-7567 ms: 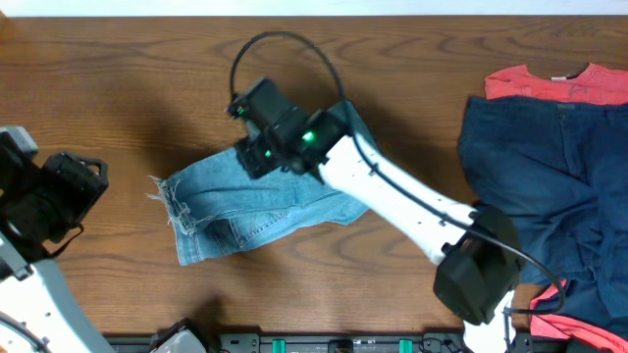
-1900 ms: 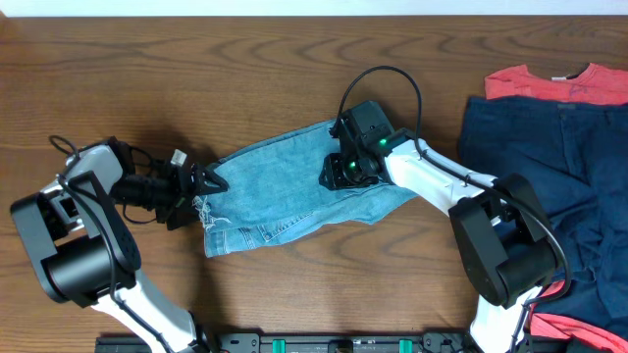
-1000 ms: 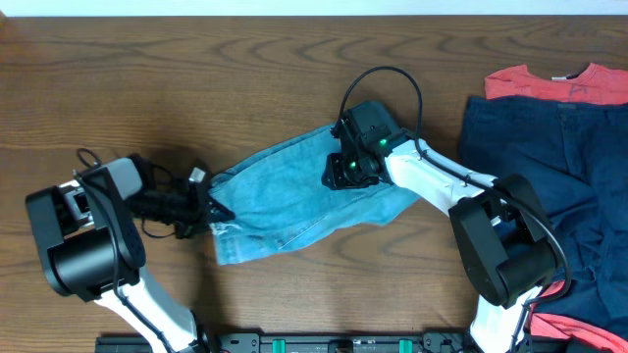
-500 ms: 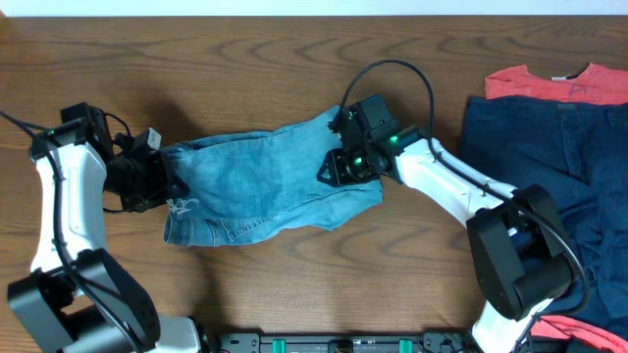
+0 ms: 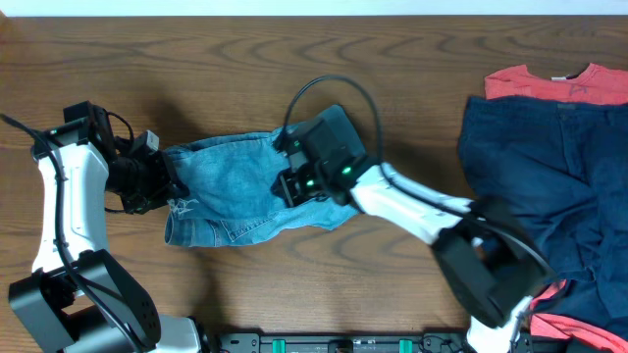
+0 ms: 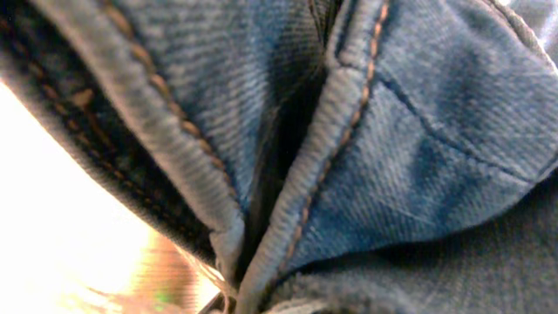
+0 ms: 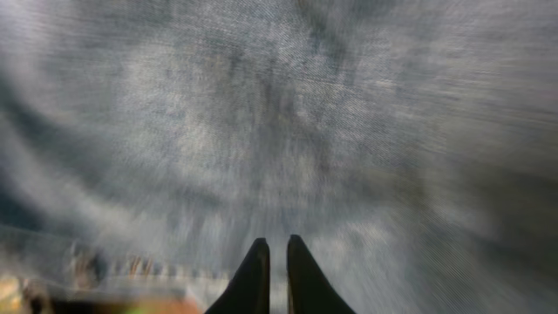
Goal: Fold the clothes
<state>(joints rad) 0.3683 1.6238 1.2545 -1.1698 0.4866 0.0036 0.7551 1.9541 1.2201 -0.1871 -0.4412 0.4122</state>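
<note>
Handling: jeans [image 5: 235, 196] = soft, floppy denim, med weight, not fragile, not slippery. Lifted by one pt they'll prob sag & drag. Seams/hems are thicker, stiffer, so best grip pts.
Where: jeans slope down to R from L end, held up off table [image 5: 324, 59], left of centre, long axis roughly L–R. L end sits at left gripper [image 5: 175, 186], mid/R part under right gripper [image 5: 289, 186].
Grip advice: take edge seams or corners, one at each end, so cloth spans taut. A mid-panel pinch likely just bunches it.
Left jaws: clenched on jeans' L end. Wrist cam is filled w/ a thick stitched seam [image 6: 331, 131] right up close. Own fingers not visible there.
Right jaws: nearly closed, only a sliver between fingers [image 7: 253, 270]. Tips point at denim, no cloth seen betw them. Wrist view is blurred, so whether they touch or nip the denim: can't tell.
Other clothes: navy garment [image 5: 535, 186] at R side, well apart from jeans, lying over coral tee [image 5: 549, 83].
Step (guess): L end pinned, jeans being spread/straightened. Tidy fold not yet made.
</note>
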